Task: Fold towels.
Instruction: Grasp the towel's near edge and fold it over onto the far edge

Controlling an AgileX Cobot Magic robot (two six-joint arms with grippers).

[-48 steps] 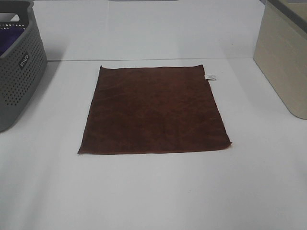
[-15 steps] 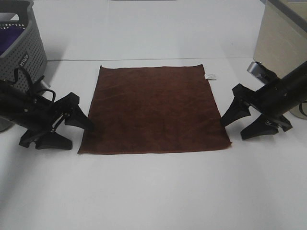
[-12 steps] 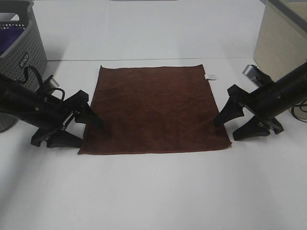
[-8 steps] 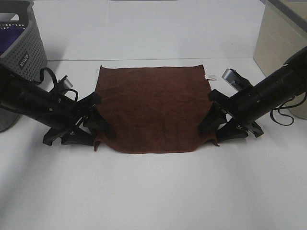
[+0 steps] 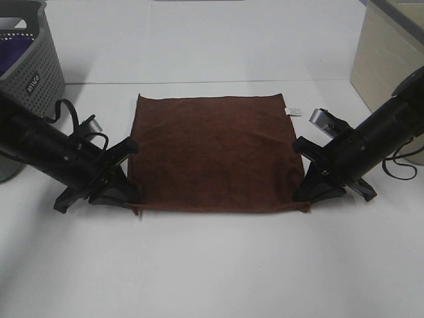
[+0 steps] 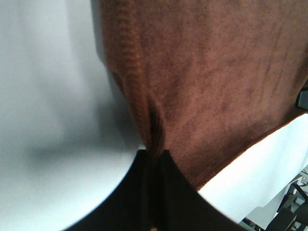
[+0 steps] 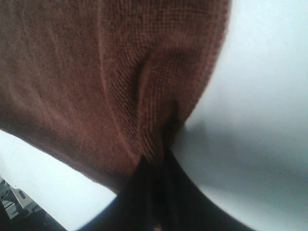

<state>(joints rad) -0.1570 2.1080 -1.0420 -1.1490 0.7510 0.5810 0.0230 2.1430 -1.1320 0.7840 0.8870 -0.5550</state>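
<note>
The dark reddish-brown towel (image 5: 215, 152) lies spread on the white table, with its small white tag (image 5: 292, 110) at the far right corner. My left gripper (image 5: 130, 197) is shut on the towel's near left corner. My right gripper (image 5: 306, 197) is shut on the near right corner. The near edge runs taut between them, just off the table. In the left wrist view the closed fingertips (image 6: 153, 161) pinch a bunched fold of the towel (image 6: 216, 86). In the right wrist view the closed fingertips (image 7: 156, 168) pinch a similar fold of the towel (image 7: 96, 72).
A grey perforated basket (image 5: 30, 83) with purple fabric (image 5: 14, 53) inside stands at the far left. A beige box (image 5: 391, 73) stands at the far right, close behind my right arm. A table seam runs behind the towel's far edge.
Both arms came in from the sides and closed on the towel's near corners. Since half a second ago they have spread apart, drawing the near edge straight.
</note>
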